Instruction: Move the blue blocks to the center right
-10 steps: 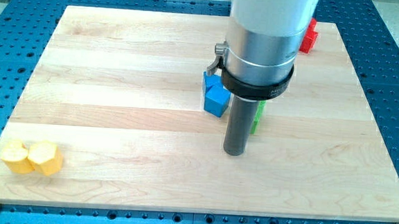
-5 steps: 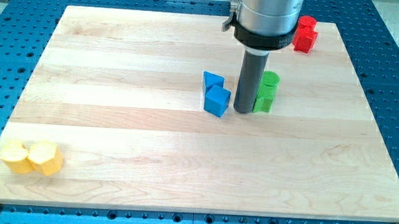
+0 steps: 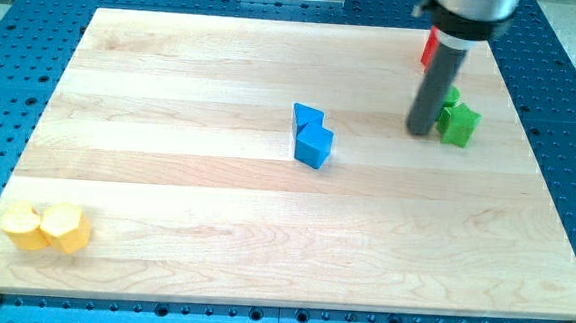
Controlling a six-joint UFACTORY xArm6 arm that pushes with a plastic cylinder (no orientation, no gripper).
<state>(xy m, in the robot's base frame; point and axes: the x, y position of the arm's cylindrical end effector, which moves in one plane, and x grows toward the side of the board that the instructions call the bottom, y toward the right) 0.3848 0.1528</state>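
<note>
- You have two blue blocks touching near the board's middle: a blue triangular block above, a blue cube just below it.
- Your rod has no claw to open or close; my tip rests well to the view's right of them.
- A green star-like block sits just right of my tip.
- A red block peeks out behind the rod.
- Two yellow blocks sit at the wooden board's bottom left.
</note>
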